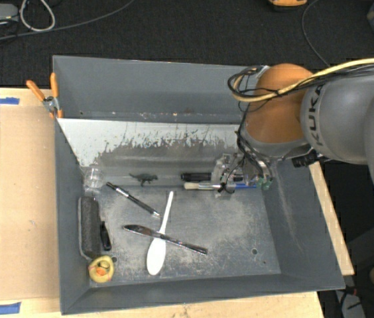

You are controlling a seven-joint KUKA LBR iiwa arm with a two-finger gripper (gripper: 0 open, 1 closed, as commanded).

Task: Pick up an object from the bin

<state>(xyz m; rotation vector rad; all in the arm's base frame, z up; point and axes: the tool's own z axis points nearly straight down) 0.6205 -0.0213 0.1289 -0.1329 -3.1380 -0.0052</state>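
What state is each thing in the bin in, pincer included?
pincer: low in the bin, at the white stick's right end
white stick: flat, beside the marker
black marker: flat, left of the pincer
white spoon: flat, crossing the knife
knife: flat, crossing the spoon
pen: flat, left of the spoon's handle

You've got open floor in the bin's (247, 230) right front corner; leftward, a white spoon (157, 254) crosses a knife (187, 245), and a black brush (89, 227) lines the left wall.
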